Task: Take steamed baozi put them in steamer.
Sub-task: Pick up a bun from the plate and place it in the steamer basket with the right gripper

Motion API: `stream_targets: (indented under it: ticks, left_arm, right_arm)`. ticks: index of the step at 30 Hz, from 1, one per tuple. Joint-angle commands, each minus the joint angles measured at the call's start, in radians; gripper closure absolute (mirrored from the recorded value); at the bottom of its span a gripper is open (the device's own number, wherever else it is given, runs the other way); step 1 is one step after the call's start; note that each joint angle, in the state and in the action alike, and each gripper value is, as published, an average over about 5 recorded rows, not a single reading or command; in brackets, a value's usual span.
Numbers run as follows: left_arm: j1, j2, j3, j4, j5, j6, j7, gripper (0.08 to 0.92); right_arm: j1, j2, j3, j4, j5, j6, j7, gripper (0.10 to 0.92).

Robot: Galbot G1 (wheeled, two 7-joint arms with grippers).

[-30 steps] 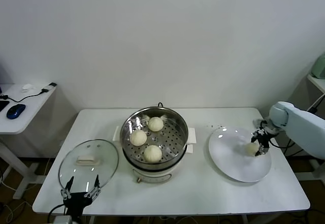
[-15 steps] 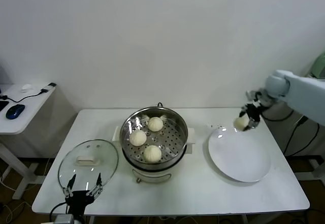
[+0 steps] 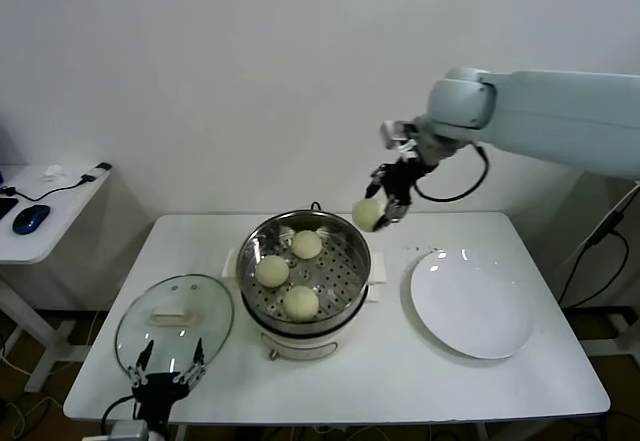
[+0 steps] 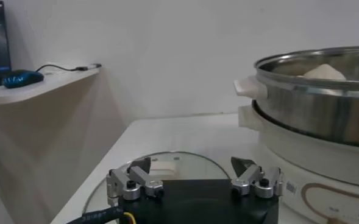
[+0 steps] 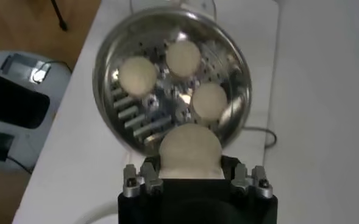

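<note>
The right end effector is clamped on one steamed baozi, its fingers pressed to the bun's two sides, held in the air. Just below and beside it to the robot's left sits the steamer, whose perforated basket holds three more baozi. Below on the other side lies a white plate, bare, on the tabletop. Well apart, at the tabletop's near left edge, the left end effector hangs with jaws spread wide, just above a glass lid.
</note>
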Motion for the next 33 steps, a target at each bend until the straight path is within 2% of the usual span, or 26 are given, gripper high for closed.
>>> stream_targets:
  ticks: [1,10,24,29,33]
  left_arm:
    - [-0.002,-0.001,0.002,0.001,0.001,0.001,0.000,0.177]
    - [0.005,0.001,-0.003,0.003,-0.005,-0.004,-0.001,0.177]
    - [0.000,0.000,0.000,0.014,-0.005,-0.007,-0.002,0.177]
    - [-0.002,0.001,-0.001,0.019,-0.005,-0.009,-0.002,0.177]
    - [-0.001,0.001,-0.002,0.018,-0.006,-0.010,-0.003,0.177]
  right_arm:
    - [-0.121,0.197,-0.023,0.045,0.079,-0.135,0.152,0.372]
    - [-0.266,0.167,-0.023,-0.048,-0.051,-0.171,0.206,0.372]
    - [-0.349,0.163,0.028,-0.114,-0.072,-0.166,0.232,0.364]
    - [-0.324,0.155,0.035,-0.115,-0.068,-0.121,0.180,0.273]
    - [-0.254,0.134,0.033,-0.120,-0.032,-0.030,0.076,0.215]
